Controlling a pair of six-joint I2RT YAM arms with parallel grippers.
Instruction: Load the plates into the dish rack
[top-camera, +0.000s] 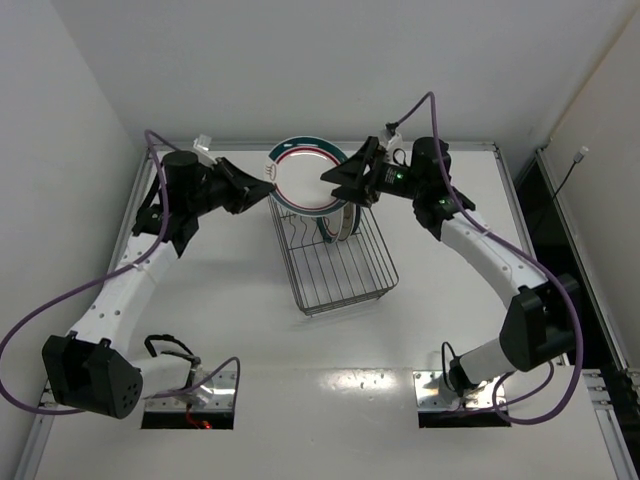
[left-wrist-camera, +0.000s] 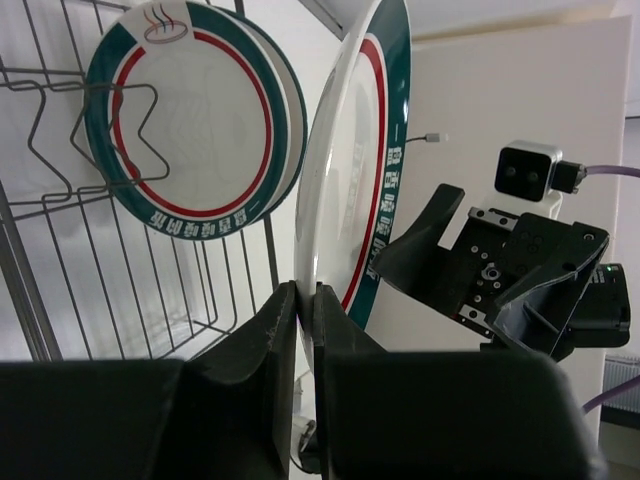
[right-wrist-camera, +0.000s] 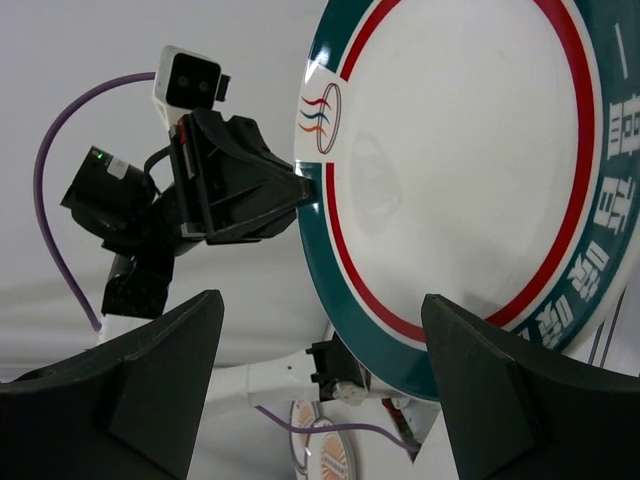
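Plates w/ teal-and-red rims: one, the held plate (top-camera: 305, 177), is up in the air over the far end of the dish rack (top-camera: 350, 285). It is clear of the wires as far as the top view shows. The rack sits approx mid-bench (top-camera: 250, 350), long side running near to far.

Left jaws are shut tight on the held plate's left rim. Both fingers (left-wrist-camera: 272, 340) are pinched against it w/ only the rim's thickness btwn them. The left wrist view sees that plate nearly edge-on and upright.

Right jaws are spread wide and hold nothing. In the top view they sit at the held plate's right rim, opposite the left jaws. In the right wrist view the two fingers (right-wrist-camera: 150, 370) stand well apart w/ the plate's lower rim ahead of them, its white face and red ring filling the upper right. Whether either right finger touches the rim, can't tell.

The racked plate (left-wrist-camera: 185, 120), same pattern, stands upright among the rack's upright wires, face toward the left wrist camera. A second racked plate (left-wrist-camera: 292, 130) shows only its teal edge just behind it. In the top view these two read edge-on at the rack's far right part, just near of the held plate.
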